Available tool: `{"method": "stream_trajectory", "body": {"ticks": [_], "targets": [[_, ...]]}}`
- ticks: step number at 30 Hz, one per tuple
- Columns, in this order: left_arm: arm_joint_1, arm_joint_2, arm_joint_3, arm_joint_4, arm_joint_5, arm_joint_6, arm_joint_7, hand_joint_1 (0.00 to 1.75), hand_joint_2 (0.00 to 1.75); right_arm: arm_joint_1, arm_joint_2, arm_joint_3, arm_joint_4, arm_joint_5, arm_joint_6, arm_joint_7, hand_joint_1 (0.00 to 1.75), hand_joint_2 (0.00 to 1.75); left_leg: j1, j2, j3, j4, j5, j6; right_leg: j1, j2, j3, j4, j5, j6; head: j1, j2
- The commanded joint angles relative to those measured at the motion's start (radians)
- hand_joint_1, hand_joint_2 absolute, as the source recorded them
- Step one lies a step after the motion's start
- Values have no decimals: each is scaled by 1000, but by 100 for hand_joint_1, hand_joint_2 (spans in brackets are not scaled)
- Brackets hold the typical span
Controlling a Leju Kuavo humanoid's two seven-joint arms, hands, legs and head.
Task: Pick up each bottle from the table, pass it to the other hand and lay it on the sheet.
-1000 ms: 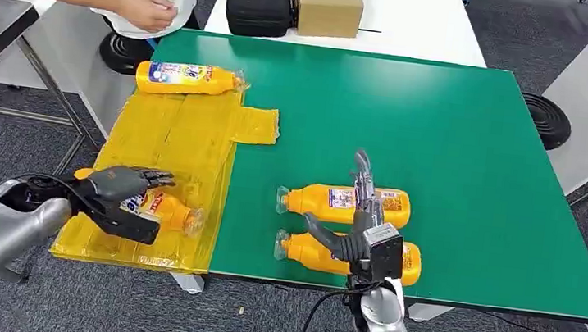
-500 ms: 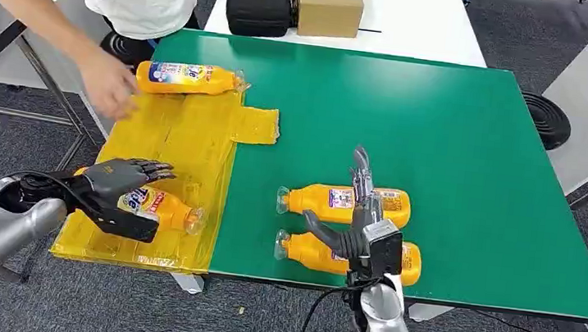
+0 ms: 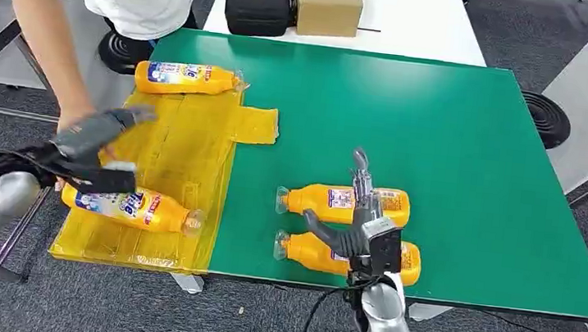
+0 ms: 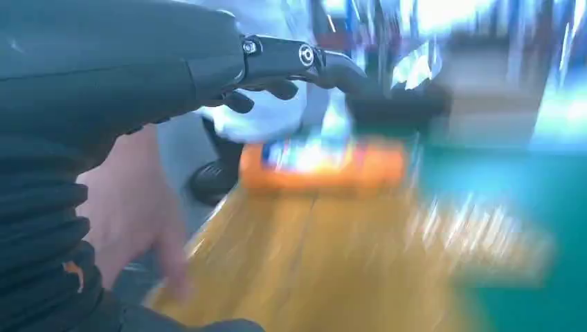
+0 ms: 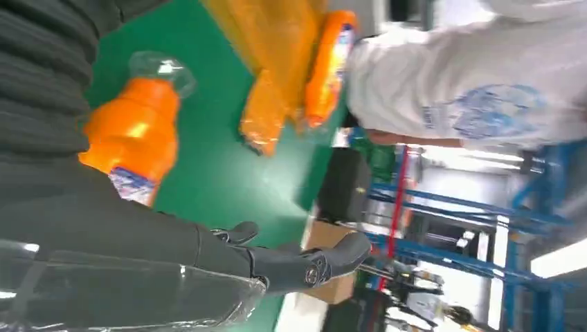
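Bottles number four: one (image 3: 128, 206) lies on the yellow sheet (image 3: 167, 169) just below the empty, spread left hand (image 3: 93, 145), one (image 3: 187, 79) at the sheet's far edge, two (image 3: 344, 203) (image 3: 323, 253) on the green worktop (image 3: 443, 132) beneath the open, empty right hand (image 3: 360, 214).

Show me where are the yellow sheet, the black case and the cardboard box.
yellow sheet (image 3: 187, 134): head view, bare middle of the sheet.
black case (image 3: 259, 3): head view, top face of the case.
cardboard box (image 3: 328, 3): head view, middle of its top.
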Motion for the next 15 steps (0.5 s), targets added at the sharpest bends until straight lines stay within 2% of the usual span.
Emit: {"method": "stream_trajectory", "body": {"ticks": [1,3,6,9,10,15], "targets": [[418,-402,602,-230,38,207,-84,0,175,-23,-59,34,10,262,52,208,0,175,-1,-1,6,-3,-1,2,-1,-2,7,-4,-2,-1,2,0],[525,-454,658,-315,43,224,-117,0,175,19,-71,21,-55,327,70,239,0,175,-1,2,10,-3,-3,2,-1,0,10,-5,-2,-1,0,0],[525,-455,667,-321,39,216,-120,0,175,30,-70,13,-72,333,80,241,0,175,-2,3,3,-1,-2,1,-2,3,3,-3,-1,-1,3,0],[511,-457,675,-313,37,205,-119,0,175,28,-64,7,-68,337,85,241,0,175,-2,1,4,0,-5,1,-1,0,5,-2,-3,-2,2,0],[525,-487,702,-330,36,212,-120,0,175,40,-79,19,-88,382,74,259,0,175,-2,1,1,0,-4,1,-1,0,2,-1,-2,-2,1,0],[606,-575,757,-421,75,253,-148,0,175,159,-198,62,-253,531,110,367,0,175,-2,1,6,0,-6,2,-1,-1,7,-3,-4,-2,0,0]]}}
